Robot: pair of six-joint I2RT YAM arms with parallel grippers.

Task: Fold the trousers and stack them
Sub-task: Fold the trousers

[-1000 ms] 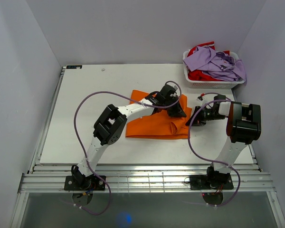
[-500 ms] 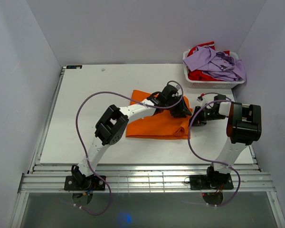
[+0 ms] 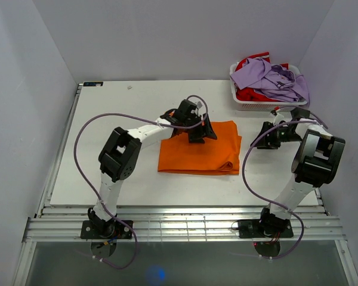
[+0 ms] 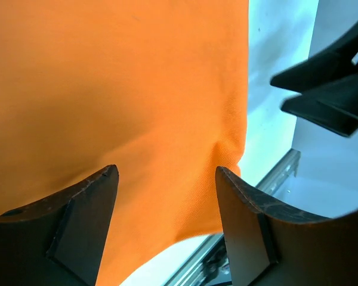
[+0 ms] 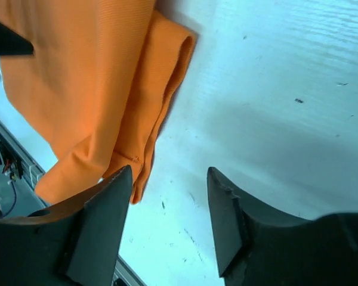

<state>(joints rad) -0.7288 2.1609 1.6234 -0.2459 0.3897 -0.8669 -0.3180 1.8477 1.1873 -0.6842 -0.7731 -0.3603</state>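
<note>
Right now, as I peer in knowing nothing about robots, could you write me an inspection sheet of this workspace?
Surface: white table, flat, with a few small specks.
Job's things: orange trousers, folded into a rough rectangle mid-table, layered edge on the right.
Clutter: white basket at the far right corner, holding a lilac shirt over a red garment.
Grippers: left pincer open over the trousers; right pincer open over bare table beside their folded edge.
Cables: purple cables loop off both arms.
Surroundings: plain pale walls on three sides; metal rails at the near edge.
</note>
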